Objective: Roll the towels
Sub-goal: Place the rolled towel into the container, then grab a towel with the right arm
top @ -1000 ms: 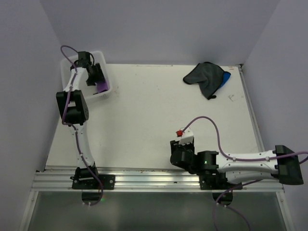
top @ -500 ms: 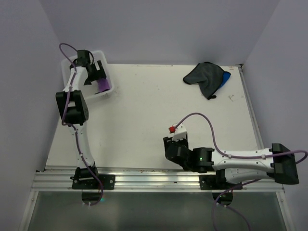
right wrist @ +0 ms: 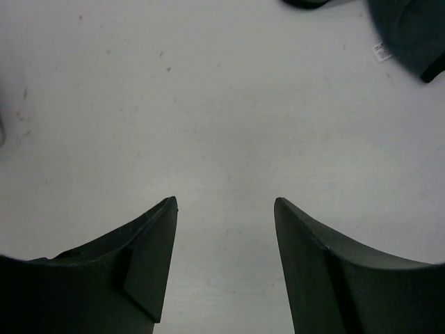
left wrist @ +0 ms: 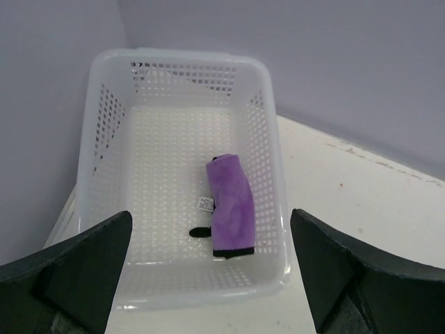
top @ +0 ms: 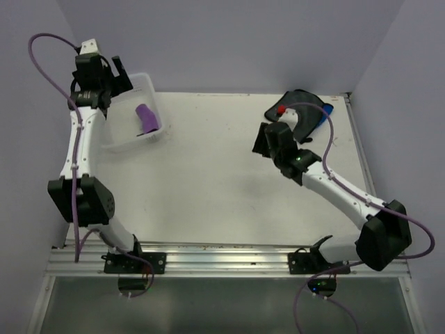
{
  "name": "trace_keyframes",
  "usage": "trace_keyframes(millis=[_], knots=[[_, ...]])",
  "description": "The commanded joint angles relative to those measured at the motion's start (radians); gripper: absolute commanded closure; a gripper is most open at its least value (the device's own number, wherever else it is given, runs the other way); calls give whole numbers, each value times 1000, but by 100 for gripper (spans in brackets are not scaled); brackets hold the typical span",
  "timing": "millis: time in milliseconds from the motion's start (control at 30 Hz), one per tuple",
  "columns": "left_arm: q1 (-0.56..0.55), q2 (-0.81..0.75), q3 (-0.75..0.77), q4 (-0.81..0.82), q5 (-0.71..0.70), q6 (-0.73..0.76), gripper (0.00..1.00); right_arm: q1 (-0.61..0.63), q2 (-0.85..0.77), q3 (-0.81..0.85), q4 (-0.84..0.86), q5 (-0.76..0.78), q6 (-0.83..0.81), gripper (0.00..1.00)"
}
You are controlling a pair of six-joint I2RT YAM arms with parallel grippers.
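The purple towel (top: 145,118) lies rolled inside the clear plastic tub (top: 154,97) at the far left; in the left wrist view the roll (left wrist: 231,205) rests near the tub's front wall (left wrist: 208,289). My left gripper (top: 119,75) is open and empty, held above the tub's far left side (left wrist: 208,216). The dark grey-black towel (top: 300,104) lies crumpled at the far right, over the bright blue towel (top: 327,111). My right gripper (top: 260,145) is open and empty just left of them (right wrist: 224,202); a grey towel corner (right wrist: 410,35) shows at the top right.
The walls stand close behind the tub and along both table sides. The table's right edge (top: 361,160) runs beside the towel pile. A small white tag (left wrist: 204,204) lies next to the purple roll.
My left gripper has lifted out of the tub and back, leaving the purple roll there. My right arm has swung from the near edge out to the grey towel.
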Motion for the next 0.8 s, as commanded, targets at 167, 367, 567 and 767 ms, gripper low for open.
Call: trace_keyframes(millis=[167,367,567,767], knots=[[-155,-485,-505,285,-1,18,0,-408,271,290,-78,-177,15,37],[-241,-628,-735,377,21,21,0,-540,462,405,-107,-243,-34,37],[-329,-642,-769,366,-36,12,0,-588,625,535,-184,-217,-30,37],[-409,-599,-766,335,-62,41,0,-605,737,626,-222,-151,-40,37]])
